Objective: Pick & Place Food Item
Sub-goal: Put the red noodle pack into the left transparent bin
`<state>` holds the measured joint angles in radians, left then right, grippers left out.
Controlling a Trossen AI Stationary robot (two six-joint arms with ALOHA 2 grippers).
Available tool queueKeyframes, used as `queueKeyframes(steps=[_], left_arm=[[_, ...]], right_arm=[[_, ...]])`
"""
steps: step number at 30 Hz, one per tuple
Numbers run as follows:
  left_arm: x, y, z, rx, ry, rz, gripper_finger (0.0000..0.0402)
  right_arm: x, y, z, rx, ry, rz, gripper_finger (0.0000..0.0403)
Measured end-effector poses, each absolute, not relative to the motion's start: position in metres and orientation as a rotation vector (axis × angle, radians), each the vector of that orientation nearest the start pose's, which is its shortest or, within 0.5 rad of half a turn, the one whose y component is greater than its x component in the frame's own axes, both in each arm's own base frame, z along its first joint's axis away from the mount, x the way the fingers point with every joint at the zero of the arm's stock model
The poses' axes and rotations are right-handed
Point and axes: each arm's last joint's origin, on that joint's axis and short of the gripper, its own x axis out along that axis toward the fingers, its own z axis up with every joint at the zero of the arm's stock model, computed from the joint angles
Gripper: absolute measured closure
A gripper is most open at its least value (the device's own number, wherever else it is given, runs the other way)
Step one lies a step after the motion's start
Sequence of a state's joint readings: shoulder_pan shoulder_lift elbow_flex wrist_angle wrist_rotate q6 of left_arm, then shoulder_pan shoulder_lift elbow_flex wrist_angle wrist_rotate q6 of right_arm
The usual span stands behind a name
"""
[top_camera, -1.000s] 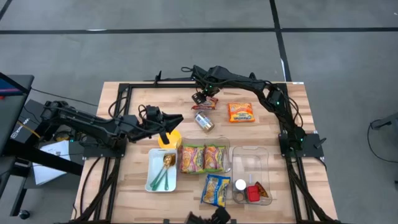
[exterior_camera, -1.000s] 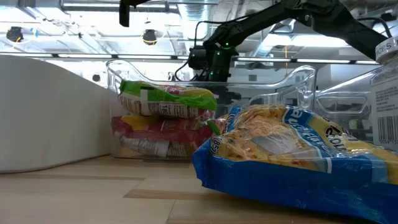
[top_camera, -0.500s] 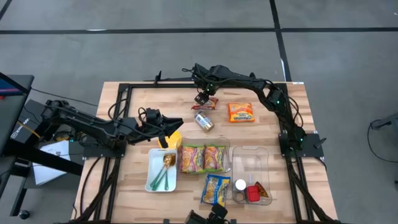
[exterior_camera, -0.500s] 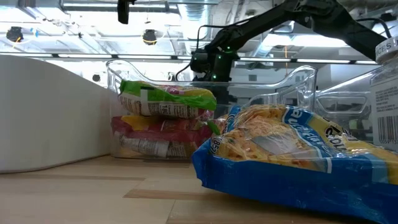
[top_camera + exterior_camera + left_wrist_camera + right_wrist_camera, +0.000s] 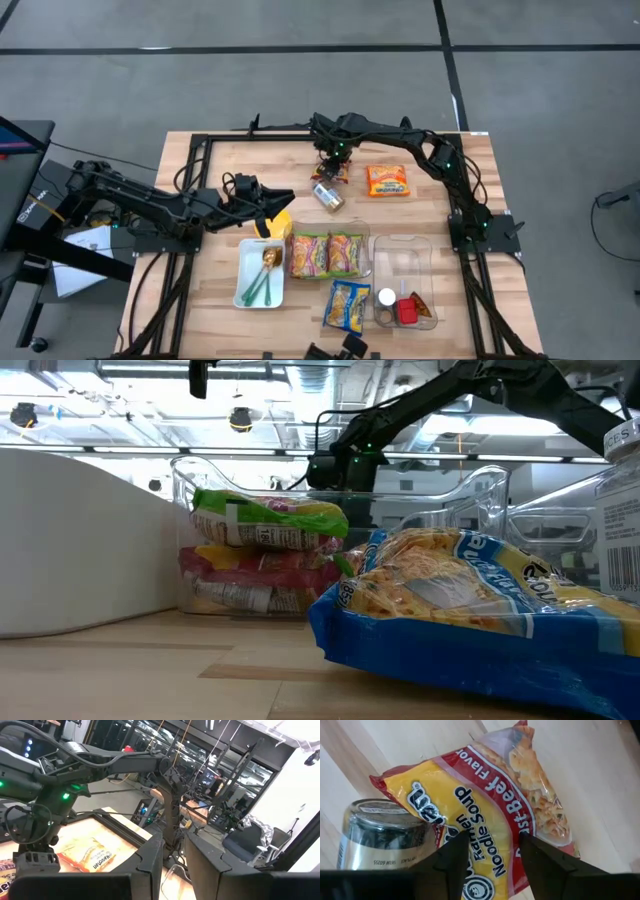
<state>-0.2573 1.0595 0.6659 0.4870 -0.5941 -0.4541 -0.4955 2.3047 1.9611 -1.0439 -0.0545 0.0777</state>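
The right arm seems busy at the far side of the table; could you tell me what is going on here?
The right hand is down over a ramen noodle soup packet lying flat on the table, fingertips over its face, not yet clamped. A tin can lies beside the packet, touching its edge. The left hand waits above the yellow item near the white tray.

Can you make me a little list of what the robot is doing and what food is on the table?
right tool: down over the ramen noodle soup packet, fingertips over its face
left tool: waiting by the yellow thing
can: lying on its side, touching the ramen packet
orange packet: flat on the table, beside the ramen
clear bin: holds more than two noodle packets
white tray: holds spoons
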Motion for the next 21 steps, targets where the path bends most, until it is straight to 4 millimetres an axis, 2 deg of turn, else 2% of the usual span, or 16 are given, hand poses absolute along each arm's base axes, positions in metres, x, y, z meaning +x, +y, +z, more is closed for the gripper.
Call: queueKeyframes(steps=[5,17,21], left_arm=[[0.228,-0.0432,0.3038,-0.489,-0.161,0.312,0.0325],[0.228,-0.0432,0.3038,-0.513,-0.165,0.31,0.0325],[0.228,-0.0432,0.3037,-0.513,-0.165,0.31,0.0325]], right_arm=[[0.4114,-0.2184,0.1778,0.446,1.33,-0.426,0.0264],[0.4107,-0.2198,0.1767,0.454,1.332,-0.452,0.0393],[0.4112,-0.2176,0.179,0.44,1.336,-0.46,0.0399]])
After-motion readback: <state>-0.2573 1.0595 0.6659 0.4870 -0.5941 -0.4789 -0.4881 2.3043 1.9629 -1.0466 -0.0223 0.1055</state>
